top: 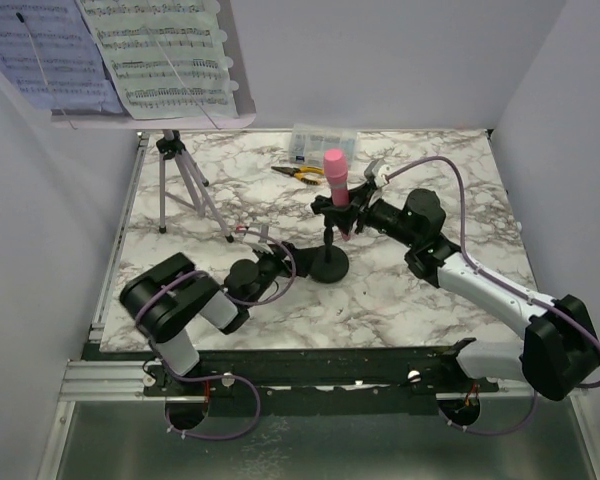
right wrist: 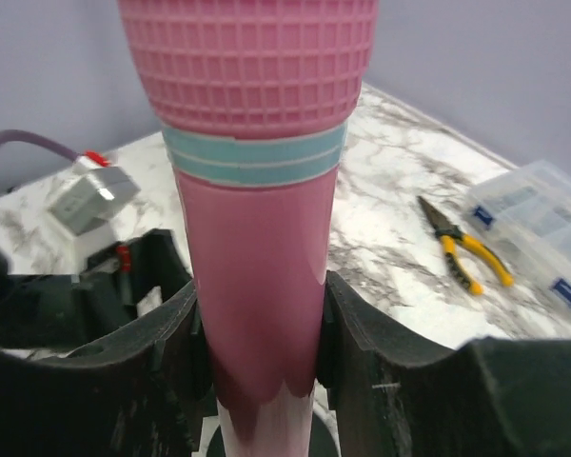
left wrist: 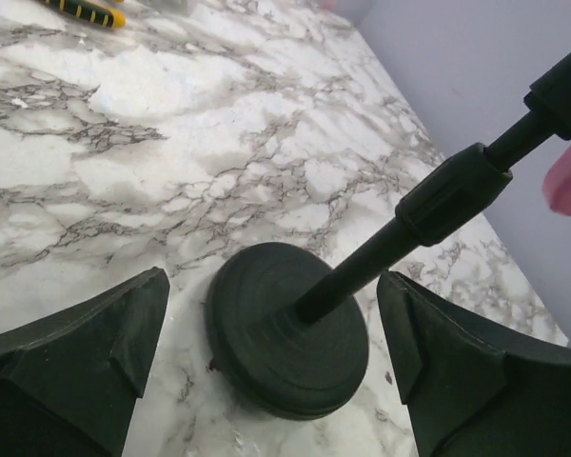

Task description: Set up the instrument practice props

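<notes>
Pink plastic stands out at the middle of the overhead view: a pink toy microphone [top: 334, 172] sits upright in a clip atop a thin black pole that rises from a black round base [top: 328, 266] on the marble-patterned table [top: 430, 310]. The right gripper [top: 352, 212] reaches in from the right of the frame, and its two black fingers press against both sides of the microphone's handle below its teal band, holding it. The left gripper [top: 270, 250], lower left of the base, has its fingers spread wide. The base lies between them with a gap on each side, so it holds nothing. In the upper left corner, a lavender page [top: 40, 55] and a white page [top: 160, 55] of sheet music rest on a lilac plate [top: 150, 118] above a tripod [top: 185, 180]. Behind the microphone lie yellow-handled pliers [top: 300, 173] and a clear compartment box [top: 322, 143].
</notes>
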Motion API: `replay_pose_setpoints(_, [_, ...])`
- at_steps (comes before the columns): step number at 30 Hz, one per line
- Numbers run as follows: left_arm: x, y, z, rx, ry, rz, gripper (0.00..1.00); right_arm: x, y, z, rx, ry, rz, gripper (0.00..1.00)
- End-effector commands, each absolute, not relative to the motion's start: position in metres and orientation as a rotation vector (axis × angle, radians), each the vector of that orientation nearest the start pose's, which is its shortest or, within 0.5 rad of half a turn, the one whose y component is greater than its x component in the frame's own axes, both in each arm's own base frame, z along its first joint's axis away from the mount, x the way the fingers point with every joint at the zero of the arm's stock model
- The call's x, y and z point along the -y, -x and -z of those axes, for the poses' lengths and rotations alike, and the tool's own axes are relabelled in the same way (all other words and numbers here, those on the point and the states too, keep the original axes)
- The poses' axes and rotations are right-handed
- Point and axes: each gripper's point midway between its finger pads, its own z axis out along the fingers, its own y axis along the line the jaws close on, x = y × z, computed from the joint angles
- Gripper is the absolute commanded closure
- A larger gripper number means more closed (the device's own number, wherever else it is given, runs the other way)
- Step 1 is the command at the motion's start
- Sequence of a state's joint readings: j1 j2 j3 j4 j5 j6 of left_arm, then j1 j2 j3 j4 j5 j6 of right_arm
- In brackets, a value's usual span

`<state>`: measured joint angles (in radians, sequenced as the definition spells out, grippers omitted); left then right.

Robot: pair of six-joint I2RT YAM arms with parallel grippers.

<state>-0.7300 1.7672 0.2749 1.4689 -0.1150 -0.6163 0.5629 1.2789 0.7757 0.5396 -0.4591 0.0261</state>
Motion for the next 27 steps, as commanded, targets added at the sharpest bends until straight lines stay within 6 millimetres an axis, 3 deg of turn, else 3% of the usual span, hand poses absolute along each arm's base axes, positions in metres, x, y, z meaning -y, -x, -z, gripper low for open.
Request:
replay_pose_setpoints(1, [0.267,-0.285,-0.143,-1.705,-0.011,0.968,0.01,-0.255,-0.339,-0.316,-1.370,0.505,-0.646,1.00])
replay_pose_setpoints(7, [0.247,-0.260,-0.207,-1.756,-0.113,0.902,0.01,-0.205,-0.376,-0.324,-1.432,0.223,-0.394,1.00])
replay_pose_setpoints(12, [0.233,-0.233,-0.242,-1.747,-0.188,0.917,0.01,-0.165,-0.421,-0.340,-1.355,0.037,-0.120,1.00])
replay_pose_setpoints(19, [0.218,-0.206,-0.274,-1.743,-0.282,0.918,0.01,-0.121,-0.510,-0.367,-1.244,-0.062,0.017,1.00])
replay_pose_setpoints(27, [0.195,-0.165,-0.306,-1.669,-0.227,1.044,0.01,-0.100,-0.611,-0.375,-1.134,-0.069,0.109,1.00])
